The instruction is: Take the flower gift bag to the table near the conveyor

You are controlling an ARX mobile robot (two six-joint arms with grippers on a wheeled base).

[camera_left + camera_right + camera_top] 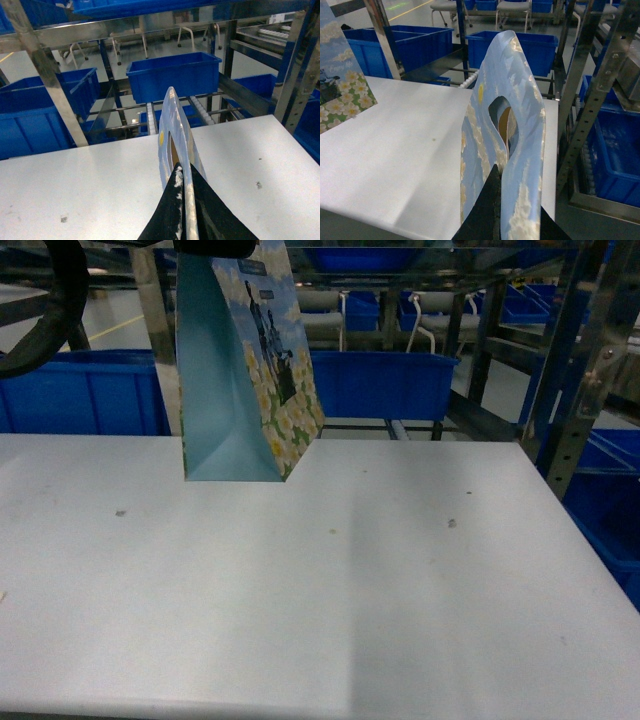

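The flower gift bag [250,360], pale blue with daisies and a dark figure, hangs upright over the far left of the table [350,590]. Its top runs out of the head view, and I cannot tell if its base touches the table. In the left wrist view my left gripper [184,172] is shut on the bag's top edge [172,125], seen edge-on. The bag's corner [340,95] also shows in the right wrist view. My right gripper [517,195] is shut on one wall of a second cloud-printed bag [505,130] with a cut-out handle, near the table's right edge [410,145]. The steel conveyor [150,117] with white rollers stands behind the table.
Blue plastic bins [385,380] sit on the racking beyond the table's far edge, and more [80,390] at the left. Steel uprights [580,370] stand close to the table's right side, with blue bins [615,150] below them. A black cable loop [50,310] hangs at the upper left.
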